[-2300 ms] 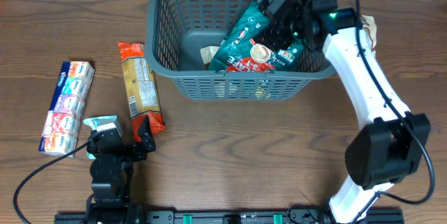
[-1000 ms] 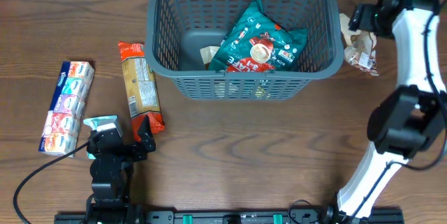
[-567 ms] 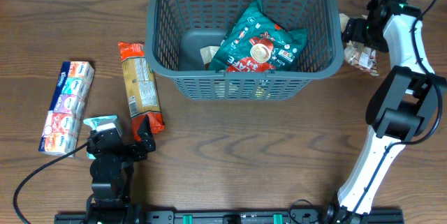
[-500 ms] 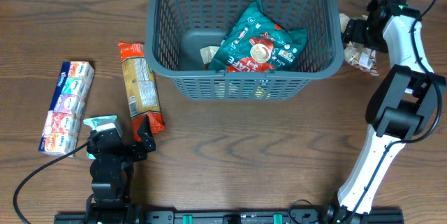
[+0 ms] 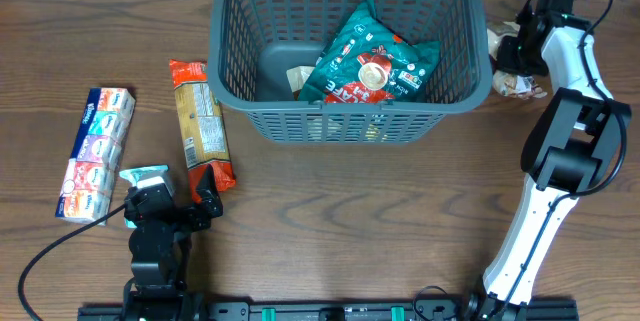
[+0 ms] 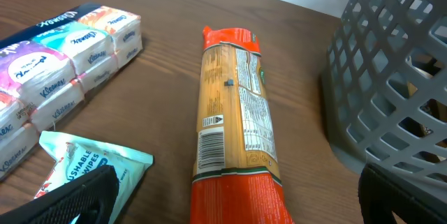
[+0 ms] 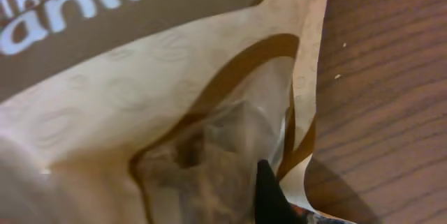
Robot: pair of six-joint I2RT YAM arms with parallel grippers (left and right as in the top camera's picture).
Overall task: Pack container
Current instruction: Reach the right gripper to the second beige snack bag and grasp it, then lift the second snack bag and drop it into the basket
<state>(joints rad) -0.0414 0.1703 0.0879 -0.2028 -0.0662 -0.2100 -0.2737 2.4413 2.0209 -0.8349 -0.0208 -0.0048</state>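
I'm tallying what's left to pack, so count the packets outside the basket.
4: tissues far left, wipes by the left gripper, orange packet beside the basket, beige bag right of it.

Left arm low at near table edge. Left gripper (image 5: 176, 197) points away from base, jaws spread wide, nothing between them. Dark fingers (image 6: 77, 197) sit at lower corners of wrist view. Right arm stretches from near-right base to far right. Right gripper (image 5: 512, 56) low at table, jaws closed on beige packet (image 7: 140, 91).
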